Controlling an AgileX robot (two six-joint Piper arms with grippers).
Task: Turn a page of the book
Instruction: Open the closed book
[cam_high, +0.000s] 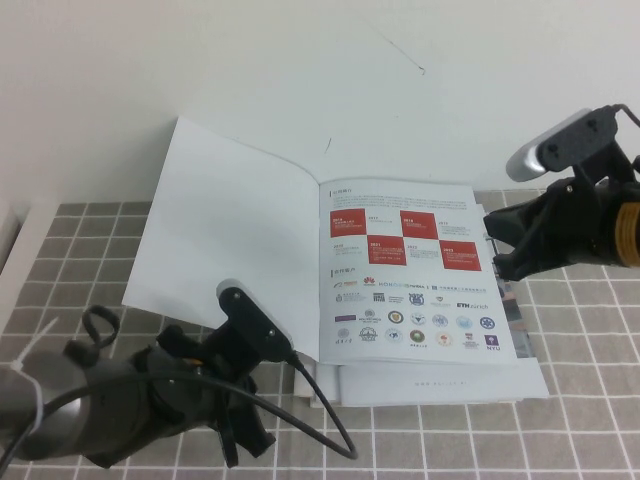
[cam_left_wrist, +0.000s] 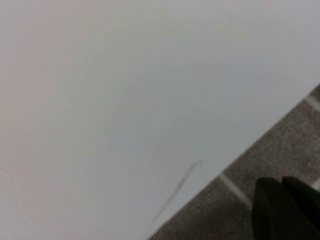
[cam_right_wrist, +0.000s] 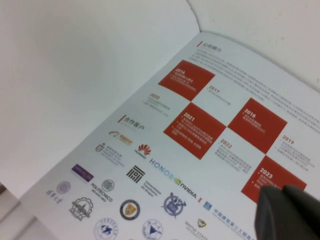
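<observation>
Nearest the camera, the left tool on its black-jointed arm hangs low over the grey, white-gridded cloth of the tabletop, just at the near edge of the turned leaf. In the left wrist view its dark fingertips lie pressed together with nothing between them, so it looks to be moving just beside the paper, not gripping it.

Beyond it lies the thin, glossy white-bordered book, open flat, apparently on top of other printed sheets whose edges peek out at its near and right sides. Its large front leaf, the page, lies over to the left, plain matt-white face up and its far corner lifted slightly, which suggests the turn is essentially made. The exposed right-hand sheet is smooth coated paper printed with red squares and rows of small logos.

Farther right, the right tool hovers at the book's right edge, closed and empty, probably drawing away from the spread.
</observation>
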